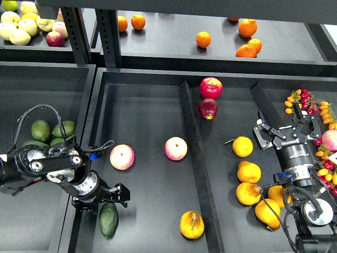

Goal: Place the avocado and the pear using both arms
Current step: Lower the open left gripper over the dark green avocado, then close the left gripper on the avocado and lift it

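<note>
The dark avocado (108, 220) lies in the near left corner of the middle tray (147, 105). My left gripper (112, 196) hovers just above its top end, open and empty. The golden pear (191, 225) lies in the same tray at the near right, beside the divider (190, 142). My right gripper (287, 129) is wide open and empty over the right tray, to the right of several other yellow pears (248, 172). Its fingers point towards the back.
Two pink apples (122, 156) (176, 148) lie mid-tray. Two red apples (210, 88) lie at the divider's far end. A few lighter avocados (41, 130) lie in the left bin. Oranges (203, 39) sit on the back shelf. Small mixed fruit (318, 113) lies far right.
</note>
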Controlling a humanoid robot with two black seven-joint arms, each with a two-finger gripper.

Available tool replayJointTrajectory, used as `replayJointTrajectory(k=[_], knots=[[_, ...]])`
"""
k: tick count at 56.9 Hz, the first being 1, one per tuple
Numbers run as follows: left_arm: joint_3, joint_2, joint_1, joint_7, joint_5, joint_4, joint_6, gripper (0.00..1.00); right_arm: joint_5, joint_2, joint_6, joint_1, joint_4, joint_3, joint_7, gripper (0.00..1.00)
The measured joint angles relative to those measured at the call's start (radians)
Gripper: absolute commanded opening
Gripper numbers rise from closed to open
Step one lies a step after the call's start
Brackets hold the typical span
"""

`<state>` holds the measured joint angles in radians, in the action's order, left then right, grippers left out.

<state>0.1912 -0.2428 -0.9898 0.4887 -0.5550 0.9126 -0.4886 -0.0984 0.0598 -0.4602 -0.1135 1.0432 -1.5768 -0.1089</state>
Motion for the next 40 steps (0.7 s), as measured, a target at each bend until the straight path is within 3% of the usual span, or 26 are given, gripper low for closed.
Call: replayJointTrajectory(k=[40], knots=[[0.002, 0.025, 0.024, 0.000, 0.000, -0.021, 0.000, 0.97, -0.001, -0.001, 0.000, 0.000, 0.001, 0.000, 0.000, 1.00]])
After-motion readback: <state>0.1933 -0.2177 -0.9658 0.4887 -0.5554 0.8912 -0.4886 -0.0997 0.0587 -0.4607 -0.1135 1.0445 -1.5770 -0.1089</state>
